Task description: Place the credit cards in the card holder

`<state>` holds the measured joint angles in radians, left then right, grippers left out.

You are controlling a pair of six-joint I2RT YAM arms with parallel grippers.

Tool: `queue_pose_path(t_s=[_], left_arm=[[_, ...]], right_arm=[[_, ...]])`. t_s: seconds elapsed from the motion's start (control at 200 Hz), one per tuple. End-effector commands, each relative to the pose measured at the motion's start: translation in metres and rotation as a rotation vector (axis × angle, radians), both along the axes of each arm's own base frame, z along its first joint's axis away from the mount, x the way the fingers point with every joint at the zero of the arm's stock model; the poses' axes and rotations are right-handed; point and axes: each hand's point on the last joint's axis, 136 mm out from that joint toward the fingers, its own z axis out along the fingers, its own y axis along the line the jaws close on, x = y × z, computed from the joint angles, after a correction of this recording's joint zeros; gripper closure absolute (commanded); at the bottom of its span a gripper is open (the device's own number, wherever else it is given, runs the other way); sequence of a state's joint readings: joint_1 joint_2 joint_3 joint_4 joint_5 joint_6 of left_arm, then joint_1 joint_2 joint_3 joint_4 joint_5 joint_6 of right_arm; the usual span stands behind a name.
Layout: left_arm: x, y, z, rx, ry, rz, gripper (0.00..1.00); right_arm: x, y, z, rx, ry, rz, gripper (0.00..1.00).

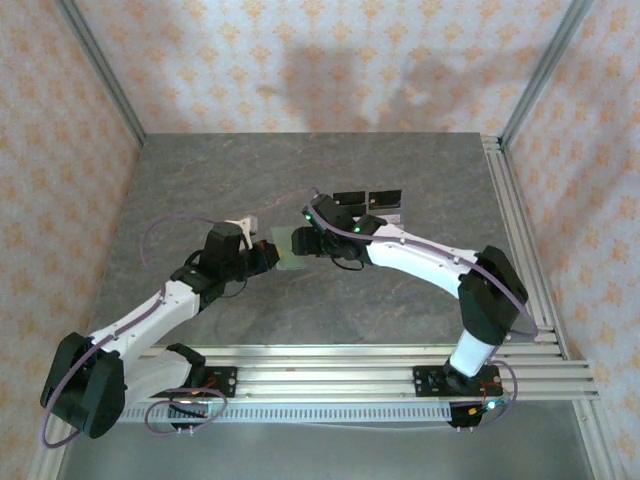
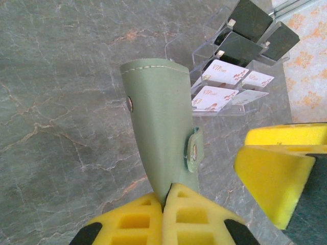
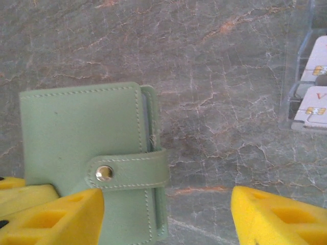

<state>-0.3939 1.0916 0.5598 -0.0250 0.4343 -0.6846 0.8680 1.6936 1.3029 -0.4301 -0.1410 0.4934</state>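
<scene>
The sage-green card holder [image 2: 161,127] is folded shut, its snap tab [image 3: 127,171] fastened. My left gripper [image 2: 167,204] is shut on its near edge and holds it above the table. Seen from above, the card holder [image 1: 289,248] hangs between both arms at mid-table. My right gripper [image 3: 166,217] is open; the holder's tab edge [image 3: 153,153] lies between its yellow fingers [image 3: 278,217], the left finger in front of the wallet face. That right gripper's finger [image 2: 276,168] also appears beside the holder. The credit cards [image 2: 219,84] lie in a clear stand behind it.
The clear acrylic stand [image 1: 370,205] with black panels sits just behind the right gripper [image 1: 322,243]. Its edge with cards [image 3: 311,92] is at the right of the right wrist view. The grey marble table [image 1: 300,170] has aluminium rails [image 1: 520,230] along its right and near sides.
</scene>
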Motion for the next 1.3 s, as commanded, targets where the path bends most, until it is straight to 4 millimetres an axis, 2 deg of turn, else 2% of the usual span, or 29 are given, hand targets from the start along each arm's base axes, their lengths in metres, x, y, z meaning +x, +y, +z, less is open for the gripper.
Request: queue_pose_path(t_s=[0.0,0.14,0.385,0.616,0.871,0.976,1.146,1.296], left_arm=[[0.011,-0.01,0.022,-0.037,-0.068,-0.007,1.0],[0.011,-0.015,0.024,-0.037,-0.068,-0.021,1.0],[0.011,-0.021,0.031,-0.036,-0.085,-0.033,1.0],[0.012,-0.023,0.034,-0.031,-0.093,-0.034,1.0],[0.014,-0.022,0.031,-0.018,-0.087,-0.03,1.0],[0.013,-0.022,0.028,-0.013,-0.082,-0.031,1.0],[0.013,-0.021,0.023,-0.003,-0.076,-0.024,1.0],[0.013,-0.02,0.02,0.005,-0.073,-0.021,1.0]], right_arm=[[0.009,0.01,0.012,0.011,-0.042,0.001,0.33],[0.012,0.016,0.012,0.018,-0.039,0.01,0.33],[0.012,0.024,-0.002,0.021,-0.002,0.024,0.34],[0.005,0.018,-0.019,-0.001,0.029,0.022,0.4],[-0.004,0.006,-0.031,-0.018,0.048,0.017,0.61],[-0.007,0.003,-0.034,-0.026,0.051,0.017,0.72],[-0.009,-0.003,-0.039,-0.053,0.054,0.019,1.0],[-0.009,-0.023,-0.046,-0.087,0.057,-0.014,1.0]])
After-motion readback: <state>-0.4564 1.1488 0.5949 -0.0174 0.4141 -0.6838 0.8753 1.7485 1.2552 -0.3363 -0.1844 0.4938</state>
